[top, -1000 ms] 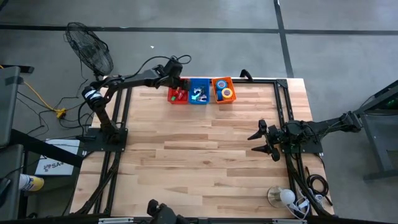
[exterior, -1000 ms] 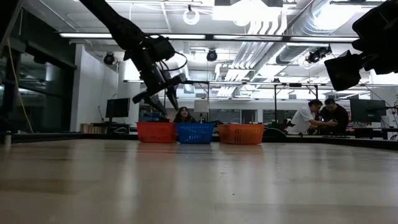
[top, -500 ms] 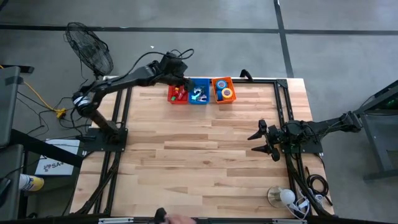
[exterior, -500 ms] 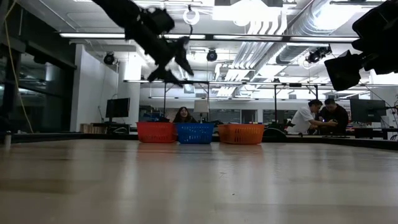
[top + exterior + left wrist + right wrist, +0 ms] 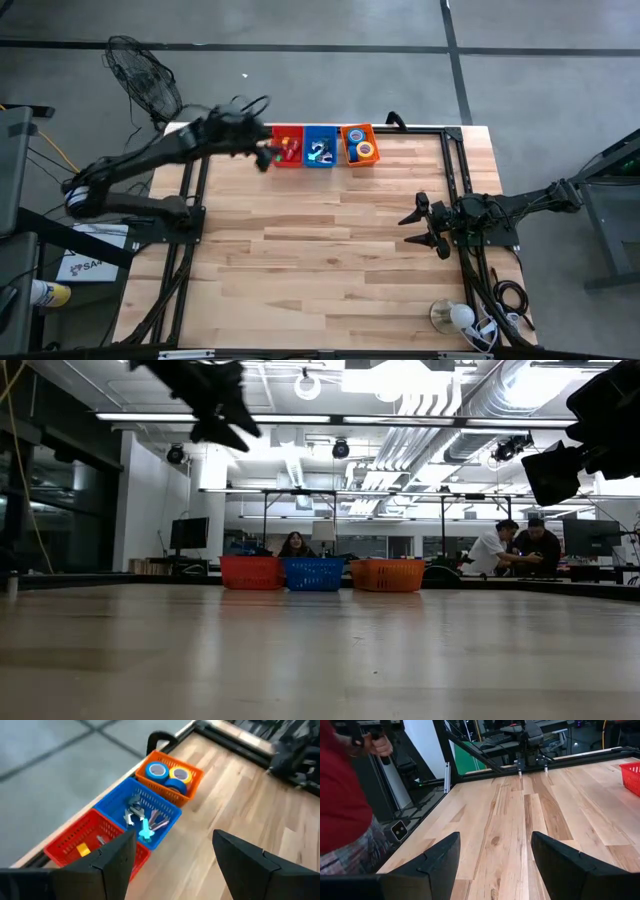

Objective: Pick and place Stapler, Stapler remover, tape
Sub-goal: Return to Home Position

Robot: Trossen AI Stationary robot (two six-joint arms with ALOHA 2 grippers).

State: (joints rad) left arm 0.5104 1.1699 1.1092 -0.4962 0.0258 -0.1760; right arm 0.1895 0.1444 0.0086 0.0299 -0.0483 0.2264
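Since every task item was found sorted into bins, the high view was read as a wind-down. The left gripper was held just beside the red plastic mesh bin, off the row, judged clear so that nothing is knocked. The blue plastic mesh bin and the orange plastic mesh bin were set close alongside it at the far edge of the light wooden plank table, probably so that one arm reaches all three. The right gripper was parked at the right side, fingers spread, well apart from the bins.

Low view: the left gripper was seen high above the table, with nothing hanging from it. Seated people were noted in the room behind.

Left wrist view: the dark fingers were spread wide with nothing held. The blue and yellow ring-shaped tape rolls lay in the orange bin, the silver and teal stapler removers in the blue bin, and a small yellow stapler in the red bin. One kind was kept per bin.

Right wrist view: the fingers were apart and empty over bare wood. A person's red sleeve was seen beside the table frame.
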